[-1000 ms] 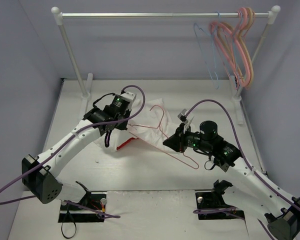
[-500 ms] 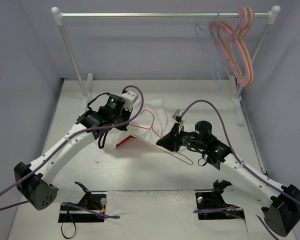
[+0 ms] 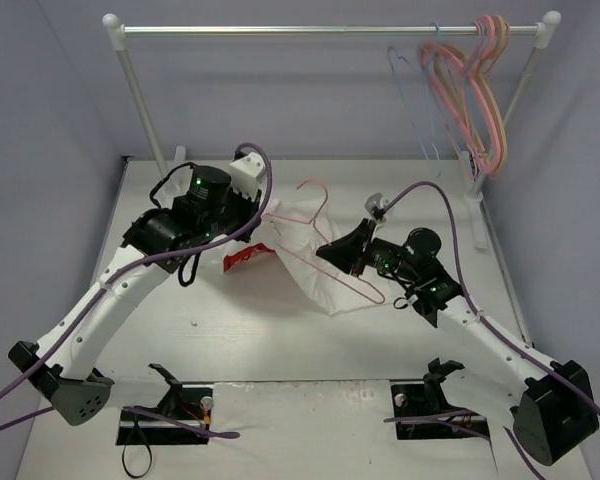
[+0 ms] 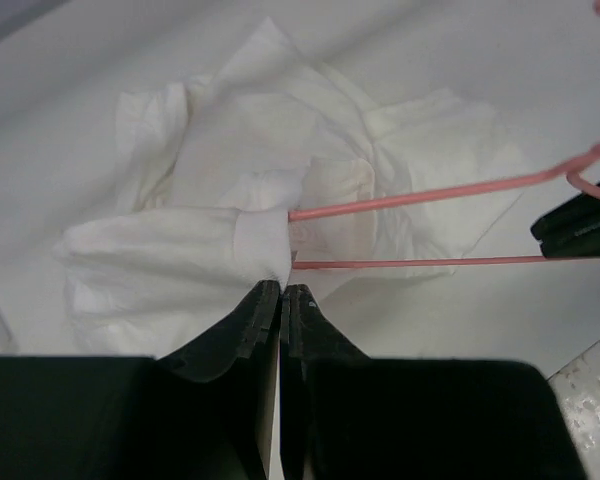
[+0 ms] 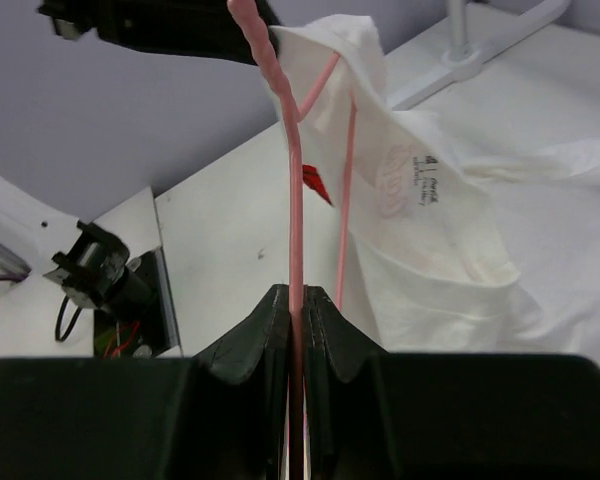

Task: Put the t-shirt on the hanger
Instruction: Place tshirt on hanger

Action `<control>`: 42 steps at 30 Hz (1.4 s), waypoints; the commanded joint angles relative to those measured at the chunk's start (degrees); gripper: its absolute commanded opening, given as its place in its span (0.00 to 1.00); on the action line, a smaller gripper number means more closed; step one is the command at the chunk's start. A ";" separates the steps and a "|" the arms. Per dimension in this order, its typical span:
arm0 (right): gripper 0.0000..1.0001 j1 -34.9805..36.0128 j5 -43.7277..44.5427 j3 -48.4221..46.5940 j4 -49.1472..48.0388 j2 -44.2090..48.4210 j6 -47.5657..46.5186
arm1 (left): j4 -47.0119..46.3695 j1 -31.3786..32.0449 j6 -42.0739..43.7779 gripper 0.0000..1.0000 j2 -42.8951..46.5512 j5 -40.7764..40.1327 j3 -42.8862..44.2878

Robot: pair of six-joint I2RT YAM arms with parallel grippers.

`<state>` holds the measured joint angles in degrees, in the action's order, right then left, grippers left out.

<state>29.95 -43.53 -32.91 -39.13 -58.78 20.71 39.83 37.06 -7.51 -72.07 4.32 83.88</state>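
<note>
Item one: my left gripper, jaws pressed together on a fold of the t-shirt, which hung raised over the table between both arms. Item two: my right gripper, pinching the hanger wire, whose far corner was tucked inside the cloth.

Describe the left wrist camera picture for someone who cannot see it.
The left gripper, shut tight, pinches a fold of the white t-shirt, which bunches up beyond it. Two thin wires of the pinkish-red hanger run out of that fold toward the right edge.
</note>
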 commanded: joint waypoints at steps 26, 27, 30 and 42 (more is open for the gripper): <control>0.00 -5.52 0.28 7.15 -24.14 2.27 6.01 | -12.59 2.23 -1.19 0.00 1.59 12.03 -6.97; 0.00 -5.17 0.63 7.85 -25.36 1.66 6.10 | -13.02 2.40 -1.54 0.00 1.32 12.12 -7.23; 0.00 -3.15 2.22 8.03 -26.52 -0.01 5.48 | -13.90 3.02 -2.24 0.00 0.71 12.12 -7.24; 0.00 0.54 5.73 4.52 -29.61 -6.34 1.36 | -12.42 8.73 -2.43 0.00 1.14 10.63 -5.92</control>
<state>30.46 -39.68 -23.81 -60.31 -64.90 24.93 30.17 43.86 -9.50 -72.64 14.33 75.07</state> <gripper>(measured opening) 0.086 0.053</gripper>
